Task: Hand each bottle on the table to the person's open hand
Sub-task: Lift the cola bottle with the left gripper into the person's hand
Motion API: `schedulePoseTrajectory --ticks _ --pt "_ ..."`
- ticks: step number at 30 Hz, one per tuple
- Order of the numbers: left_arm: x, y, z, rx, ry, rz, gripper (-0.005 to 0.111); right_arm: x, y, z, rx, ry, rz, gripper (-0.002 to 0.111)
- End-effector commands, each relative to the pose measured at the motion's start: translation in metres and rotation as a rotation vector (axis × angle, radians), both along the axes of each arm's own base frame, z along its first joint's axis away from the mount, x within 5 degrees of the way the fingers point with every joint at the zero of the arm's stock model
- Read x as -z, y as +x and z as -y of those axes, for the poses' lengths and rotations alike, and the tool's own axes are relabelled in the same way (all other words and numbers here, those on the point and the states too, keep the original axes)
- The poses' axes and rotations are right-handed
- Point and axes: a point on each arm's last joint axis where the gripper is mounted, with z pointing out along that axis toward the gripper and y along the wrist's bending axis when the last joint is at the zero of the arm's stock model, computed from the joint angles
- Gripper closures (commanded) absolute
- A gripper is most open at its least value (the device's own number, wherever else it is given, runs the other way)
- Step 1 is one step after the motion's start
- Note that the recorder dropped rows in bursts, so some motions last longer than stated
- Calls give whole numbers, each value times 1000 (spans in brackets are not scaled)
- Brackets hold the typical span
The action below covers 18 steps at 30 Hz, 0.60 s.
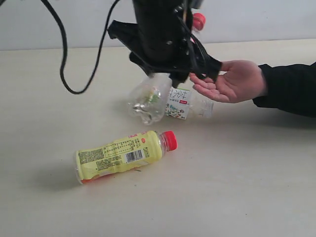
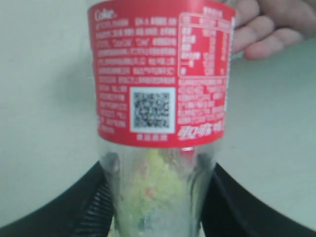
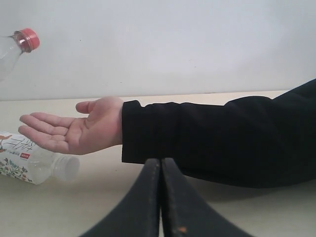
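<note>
My left gripper (image 2: 158, 197) is shut on the clear lower body of the red-labelled bottle (image 2: 160, 74) and holds it in the air. In the exterior view this gripper (image 1: 173, 73) is next to the person's open hand (image 1: 232, 81), with the bottle's red cap (image 1: 199, 20) up high and its clear base (image 1: 148, 98) hanging low. The white fruit-label bottle (image 1: 185, 103) lies on the table (image 1: 247, 173) under the hand. The yellow-labelled bottle (image 1: 123, 154) lies nearer the front. My right gripper (image 3: 160, 165) is shut and holds nothing.
The person's black sleeve (image 1: 291, 89) stretches in from the right above the table and fills much of the right wrist view (image 3: 222, 138). A black cable (image 1: 64, 54) hangs from the arm at the back left. A pale wall (image 1: 271, 19) runs behind the table.
</note>
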Motion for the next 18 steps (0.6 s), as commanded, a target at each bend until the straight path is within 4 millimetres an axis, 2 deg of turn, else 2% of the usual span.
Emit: schedulePoseTrajectory --ticks 1,4,8,11,18 --pt "-7 -27 29 -67 -156 81 107 1 0 0 -3 -13 8 108" --pt "-10 -37 46 -129 -357 38 107 1 0 0 -3 -13 8 108" --pt "-9 -35 64 -192 -583 -35 107 1 0 0 -3 -11 8 108" --pt "-3 -21 69 -258 -681 -81 107 1 0 0 -3 -11 8 108" --pt "21 19 67 -440 -761 -134 107 1 0 0 -3 -11 8 108"
